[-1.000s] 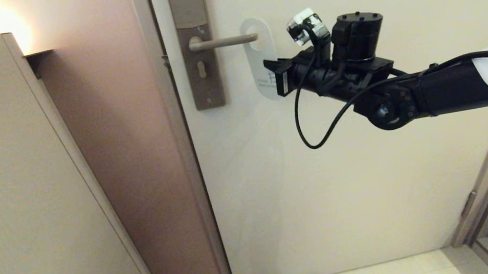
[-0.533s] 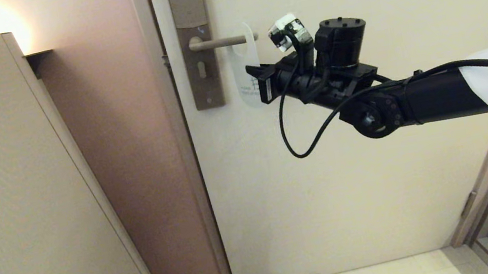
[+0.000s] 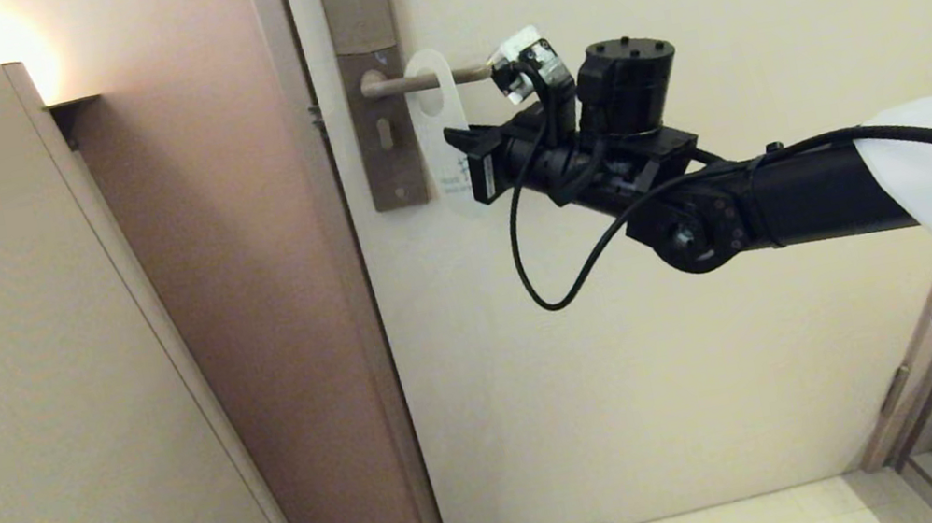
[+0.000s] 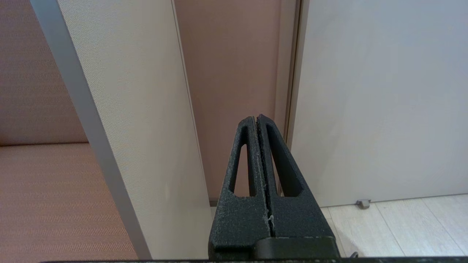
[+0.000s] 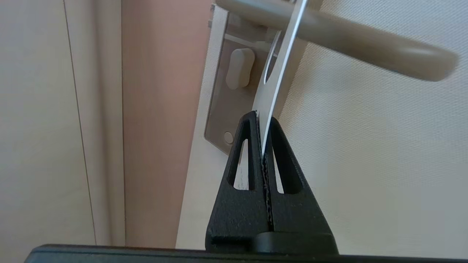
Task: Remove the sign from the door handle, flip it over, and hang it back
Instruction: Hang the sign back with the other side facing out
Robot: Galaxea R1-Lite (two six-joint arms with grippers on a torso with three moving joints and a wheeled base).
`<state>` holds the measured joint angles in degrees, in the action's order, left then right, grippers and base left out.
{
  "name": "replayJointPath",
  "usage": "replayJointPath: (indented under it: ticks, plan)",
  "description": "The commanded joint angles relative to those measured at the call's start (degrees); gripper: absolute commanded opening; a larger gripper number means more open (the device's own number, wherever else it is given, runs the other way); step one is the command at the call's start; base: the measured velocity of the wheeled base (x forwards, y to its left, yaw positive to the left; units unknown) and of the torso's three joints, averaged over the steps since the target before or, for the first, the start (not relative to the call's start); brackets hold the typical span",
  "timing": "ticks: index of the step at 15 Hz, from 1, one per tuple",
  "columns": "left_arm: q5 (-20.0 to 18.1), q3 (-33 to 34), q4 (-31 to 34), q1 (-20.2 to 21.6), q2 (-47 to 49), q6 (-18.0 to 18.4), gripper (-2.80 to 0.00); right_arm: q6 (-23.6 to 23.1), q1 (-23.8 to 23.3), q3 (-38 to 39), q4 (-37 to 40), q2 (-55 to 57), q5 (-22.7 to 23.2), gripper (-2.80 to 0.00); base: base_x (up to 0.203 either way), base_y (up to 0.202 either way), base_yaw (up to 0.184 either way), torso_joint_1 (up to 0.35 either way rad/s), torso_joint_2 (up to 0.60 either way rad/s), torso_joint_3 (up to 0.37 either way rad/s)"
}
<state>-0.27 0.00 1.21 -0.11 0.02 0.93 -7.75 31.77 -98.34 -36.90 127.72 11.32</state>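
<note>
The door (image 3: pixel 719 304) is seen shut, the sign (image 3: pixel 440 128) threaded on its handle (image 3: pixel 435 78), white side out. The sign's lower part is pinched by the closed right claw (image 5: pixel 264 140). The left claw (image 4: pixel 258 120) is kept closed and empty, low beside the door.

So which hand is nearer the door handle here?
The right hand: it grips the sign hanging on the door handle. The left hand is shut, low by the partition, far off.
</note>
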Motion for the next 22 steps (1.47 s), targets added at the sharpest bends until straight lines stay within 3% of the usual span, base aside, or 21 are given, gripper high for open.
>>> replayJointPath:
  ticks: [1, 2, 3, 14, 21, 22]
  plan:
    - [-0.01, 0.0, 0.02, -0.06, -0.02, 0.03, -2.8, -0.16, 0.22, 0.08, -0.19, 0.41, 0.11, -2.8, 0.0, 0.0, 0.0, 0.0, 0.0, 0.0]
    - [0.0, 0.0, 0.02, -0.07, -0.02, 0.03, -2.8, -0.13, 0.22, 0.08, -0.17, 0.6, 0.11, -2.8, 0.0, 0.0, 0.0, 0.0, 0.0, 0.0]
    - [0.0, 0.0, 0.02, 0.02, -0.02, 0.03, -2.8, -0.16, 0.3, 0.08, -0.19, 0.61, 0.11, 0.0, 0.0, 0.0, 0.0, 0.0, 0.0, 0.0]
    - [0.0, 0.0, 0.02, 0.02, -0.02, 0.03, -2.8, 0.45, -0.06, 0.54, 0.07, -1.19, 0.09, 0.0, 0.0, 0.0, 0.0, 0.0, 0.0, 0.0]
    - [0.0, 0.0, 0.02, -0.04, -0.02, 0.03, -2.8, 0.63, -3.52, 4.87, 0.51, -4.58, 0.38, 0.0, 0.0, 0.0, 0.0, 0.0, 0.0, 0.0]
    - [0.0, 0.0, 0.02, 0.02, -0.02, 0.03, -2.8, 0.63, -3.91, 5.36, 0.51, -4.7, 0.44, -2.31, 0.0, 0.0, 0.0, 0.0, 0.0, 0.0]
